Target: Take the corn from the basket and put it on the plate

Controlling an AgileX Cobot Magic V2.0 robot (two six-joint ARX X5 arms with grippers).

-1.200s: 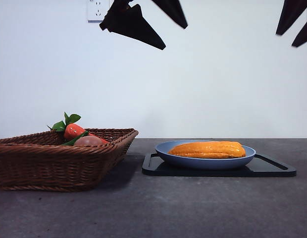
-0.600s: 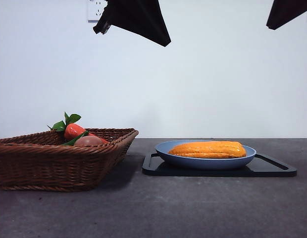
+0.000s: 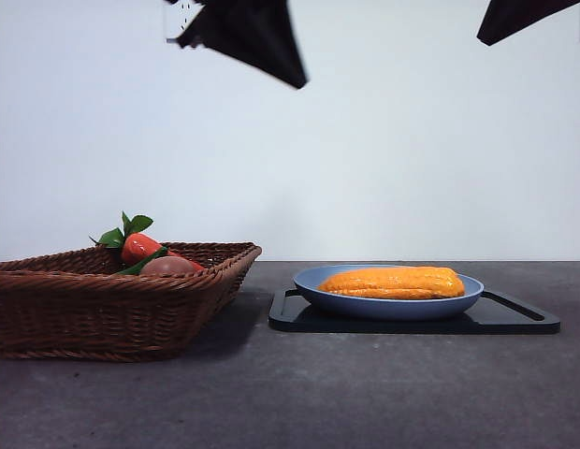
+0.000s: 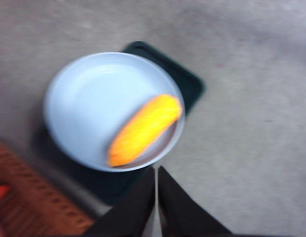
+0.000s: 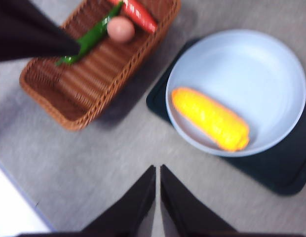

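The corn (image 3: 393, 282) lies on its side in the light-blue plate (image 3: 313, 285), off to one side of it (image 4: 143, 129) (image 5: 210, 118). The brown wicker basket (image 3: 103, 309) stands left of the plate (image 5: 251, 69). My left gripper (image 4: 156, 170) is shut and empty, high above the table near the plate's edge (image 4: 94, 94). In the front view it is the dark shape at the top (image 3: 248, 37). My right gripper (image 5: 158, 168) is also shut and empty, high over the table in front of plate and basket (image 5: 89, 84). It shows as a dark tip at the upper right (image 3: 514, 17).
A flat black tray (image 3: 514, 320) lies under the plate. In the basket are a red leafy fruit (image 3: 137, 247) and a pinkish-brown round item (image 3: 168, 266), both at its far end (image 5: 120, 28). A wall socket (image 3: 178, 21) sits behind the left arm.
Both grippers' jaws, spread apart a second ago, now stand together. Both arms have drawn slightly left in the front view, the right one also upward. Corn, plate and basket have not moved.
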